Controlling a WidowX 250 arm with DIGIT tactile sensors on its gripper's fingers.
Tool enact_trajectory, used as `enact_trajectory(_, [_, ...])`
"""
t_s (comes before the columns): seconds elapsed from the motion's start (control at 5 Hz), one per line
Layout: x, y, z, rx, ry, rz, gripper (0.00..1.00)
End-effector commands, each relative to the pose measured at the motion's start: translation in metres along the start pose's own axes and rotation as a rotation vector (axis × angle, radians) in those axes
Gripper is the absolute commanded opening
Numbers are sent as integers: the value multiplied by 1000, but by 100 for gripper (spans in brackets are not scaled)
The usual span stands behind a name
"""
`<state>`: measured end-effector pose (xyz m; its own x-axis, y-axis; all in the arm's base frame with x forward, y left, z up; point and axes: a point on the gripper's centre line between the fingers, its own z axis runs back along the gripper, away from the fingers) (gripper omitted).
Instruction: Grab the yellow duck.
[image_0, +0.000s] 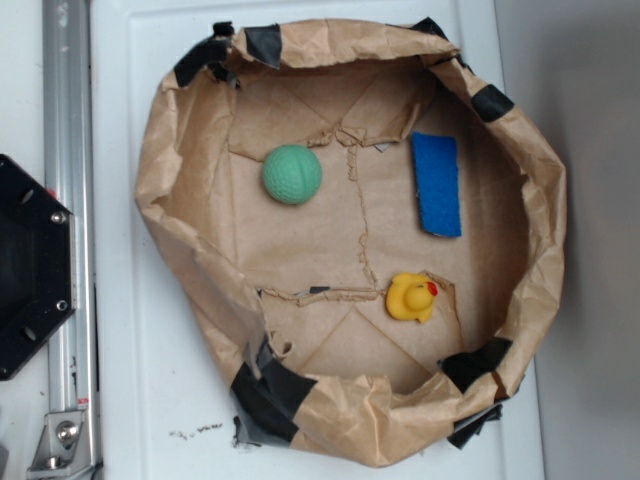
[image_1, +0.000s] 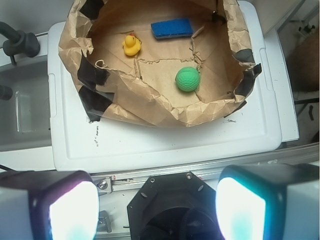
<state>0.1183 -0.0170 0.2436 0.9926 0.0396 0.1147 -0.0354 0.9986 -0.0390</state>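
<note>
The yellow duck (image_0: 411, 297), a small rubber toy with a red-orange beak, sits on the floor of a brown paper basin (image_0: 190, 120), low and right of centre. In the wrist view the duck (image_1: 131, 45) is far off at the upper left inside the basin. My gripper (image_1: 156, 210) is open and empty, its two glowing fingers (image_1: 70, 212) wide apart at the bottom of the wrist view, above the black robot base and well short of the basin. The gripper does not show in the exterior view.
A green textured ball (image_0: 292, 174) and a blue sponge (image_0: 436, 184) also lie in the basin. The basin's crumpled walls are patched with black tape (image_0: 268, 392). It rests on a white lid (image_1: 165, 145). A metal rail (image_0: 68, 200) and the black robot base (image_0: 30, 265) are at the left.
</note>
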Motion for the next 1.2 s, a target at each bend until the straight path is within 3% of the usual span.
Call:
enact_trajectory(0.0, [0, 0, 0, 0, 0, 0, 100])
enact_trajectory(0.2, [45, -10, -9, -57, -97, 107, 100])
enact_trajectory(0.4, [83, -8, -37, -121, -139, 311, 100])
enact_trajectory(0.6, [103, -5, -86, -89, -101, 408, 100])
enact_trajectory(1.0, [121, 23, -158, -64, -88, 400, 100])
